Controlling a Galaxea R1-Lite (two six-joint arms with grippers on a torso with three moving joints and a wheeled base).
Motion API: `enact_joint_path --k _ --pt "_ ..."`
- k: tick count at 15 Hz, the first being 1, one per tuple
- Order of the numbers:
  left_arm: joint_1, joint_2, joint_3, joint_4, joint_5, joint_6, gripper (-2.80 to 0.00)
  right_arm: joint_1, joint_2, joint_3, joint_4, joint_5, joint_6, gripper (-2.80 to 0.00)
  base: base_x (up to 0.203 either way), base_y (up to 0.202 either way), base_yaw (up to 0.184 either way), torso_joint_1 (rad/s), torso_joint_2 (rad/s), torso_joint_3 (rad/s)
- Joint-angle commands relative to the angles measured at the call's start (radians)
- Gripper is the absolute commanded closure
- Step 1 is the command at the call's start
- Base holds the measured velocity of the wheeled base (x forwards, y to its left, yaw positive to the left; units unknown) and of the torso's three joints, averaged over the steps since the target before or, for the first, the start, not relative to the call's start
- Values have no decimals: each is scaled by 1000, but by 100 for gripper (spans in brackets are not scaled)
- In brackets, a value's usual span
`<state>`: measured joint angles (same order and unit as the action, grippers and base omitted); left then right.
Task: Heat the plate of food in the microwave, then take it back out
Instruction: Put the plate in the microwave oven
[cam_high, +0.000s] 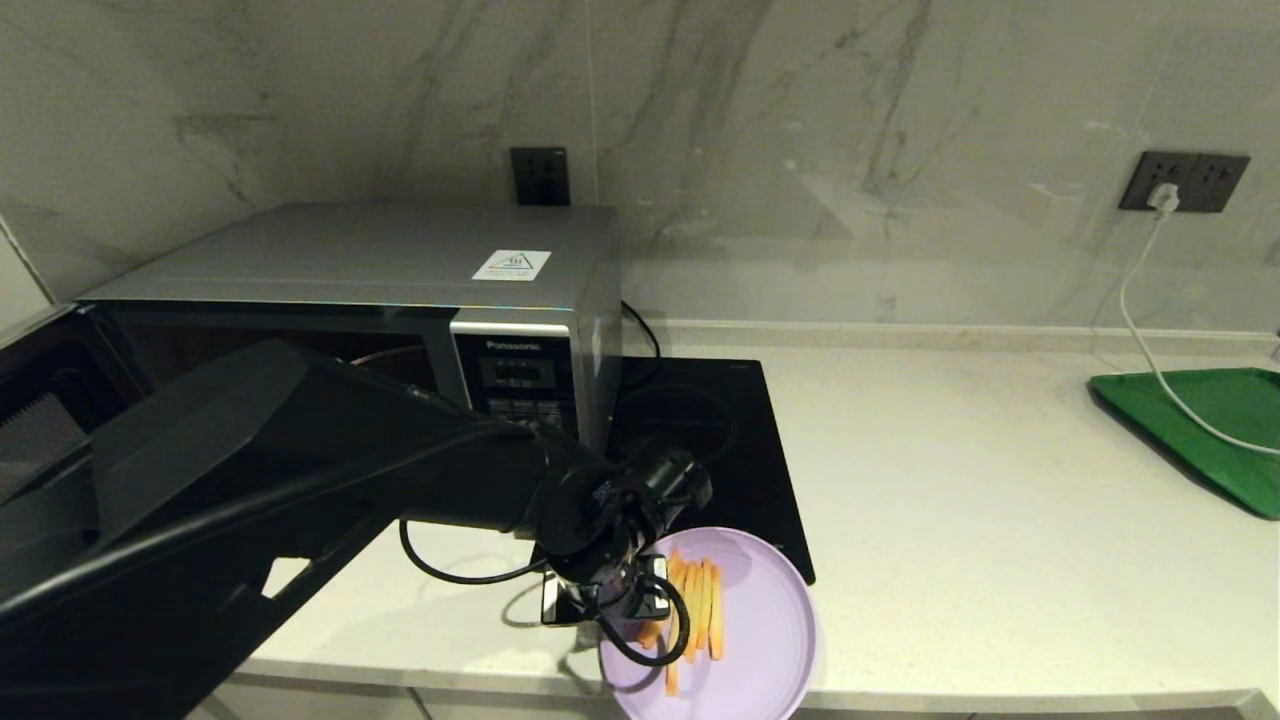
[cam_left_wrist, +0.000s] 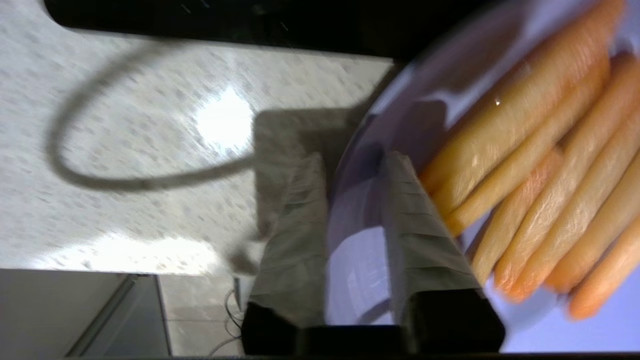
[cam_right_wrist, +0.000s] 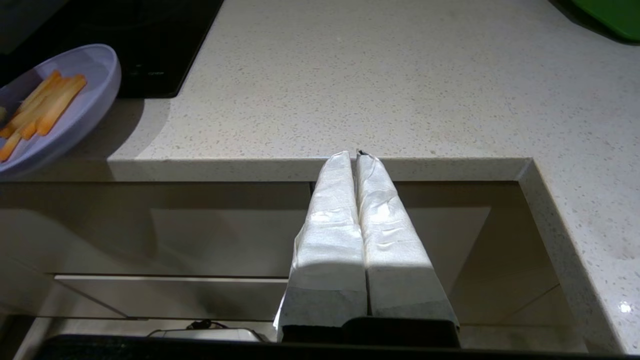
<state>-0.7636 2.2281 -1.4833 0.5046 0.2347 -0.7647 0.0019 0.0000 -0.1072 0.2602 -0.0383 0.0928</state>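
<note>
1. the left gripper (cam_left_wrist: 350, 200) is clamped on the plate's (cam_high: 760, 640) near-left rim, one finger (cam_left_wrist: 415, 235) above it by the fries (cam_high: 695, 600), the other beneath.
2. the plate overhangs the counter's (cam_high: 1000, 520) front edge, beside the hob (cam_high: 745, 440), in front of the microwave (cam_high: 400, 290).
3. the right gripper (cam_right_wrist: 357, 160) hangs closed and empty below the counter edge.
4. the left arm hides the microwave's door and the plate's left edge.

You see a pale speckled countertop (cam_high: 980, 520) meeting a marble-veined wall (cam_high: 800, 130). A flat black induction hob (cam_high: 745, 450) lies on it. At the far right rests a green tray (cam_high: 1215, 425), crossed by a white cable (cam_high: 1140, 330) plugged into a dark wall socket (cam_high: 1185, 181); a second socket (cam_high: 540, 176) sits further left.
</note>
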Motion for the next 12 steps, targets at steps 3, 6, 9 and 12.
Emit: enact_joint_path --k 3,6,9,12 --pt "9 -35 34 -41 -63 -5 0 0 1 0 1 0 1 0 0 0 0 0 0 0" --pt "36 -58 36 -41 -97 -7 0 1 0 0 2 0 1 0 0 0 0 0 0 0" --pt "68 -108 55 -43 -209 -8 0 0 0 0 2 0 1 0 0 0 0 0 0 0" --pt "104 -144 87 -76 -279 -11 0 0 0 0 1 0 1 0 0 0 0 0 0 0"
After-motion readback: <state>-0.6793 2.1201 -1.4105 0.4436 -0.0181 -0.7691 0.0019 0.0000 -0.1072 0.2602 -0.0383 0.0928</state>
